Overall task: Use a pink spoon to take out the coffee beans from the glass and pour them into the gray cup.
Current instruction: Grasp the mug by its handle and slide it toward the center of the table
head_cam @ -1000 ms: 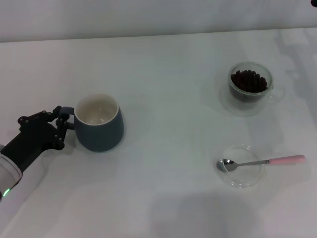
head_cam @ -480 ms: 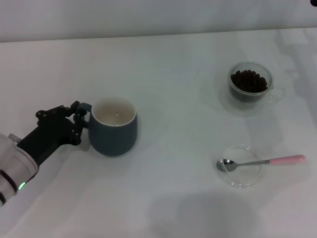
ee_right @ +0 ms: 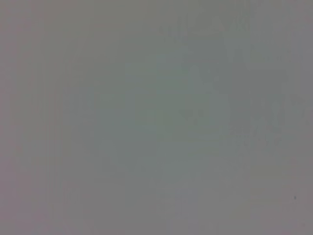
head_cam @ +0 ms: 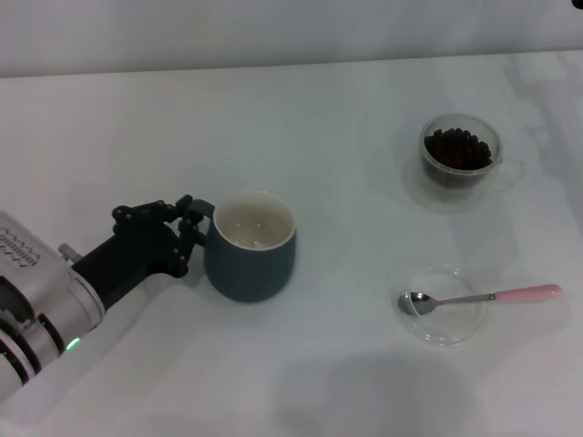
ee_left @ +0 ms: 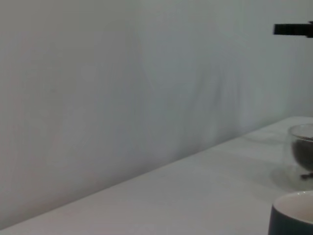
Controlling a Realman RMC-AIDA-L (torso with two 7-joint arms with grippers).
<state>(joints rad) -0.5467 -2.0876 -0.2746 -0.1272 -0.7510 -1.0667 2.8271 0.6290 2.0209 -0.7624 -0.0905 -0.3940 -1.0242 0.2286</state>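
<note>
Cup (head_cam: 250,248), blue-gray w/ cream inside, stands upright on the table (head_cam: 301,109) at approx 7 o'clock from the table's centre in the head view, nothing seen inside it. Its loop handle points to 9 o'clock, and the left gripper (head_cam: 187,238) is clamped on that handle, fingers (head_cam: 189,223) either side of the loop, arm coming in from 8 o'clock. Left wrist view catches the cup's rim (ee_left: 293,213) and, beyond it, the glass (ee_left: 301,154). Glass (head_cam: 459,159) sits well apart from the cup, at approx 2 o'clock from it, upright, its thin handle toward 3 o'clock, the beans (head_cam: 458,149) piled dark inside, none out yet. At 4 o'clock from the cup, and 6 o'clock from the glass, the spoon (head_cam: 480,298) lies across a flat clear dish (head_cam: 444,305), metal bowl inside the dish, pink handle sticking out over the rim toward 3 o'clock, nothing touching it. Right gripper shows a black finger at the upper right of the left wrist view; right wrist view is a blank gray field. Judged step: prep, i.e. positioning the cup closer to the glass and spoon; scooping not begun. Next move likely calls for setting the cup down near the glass, w/o tipping it, letting go of the handle, then the right arm coming in for the pink handle; a low, thin grasp off the dish rim, prob. the fiddly bit.
</note>
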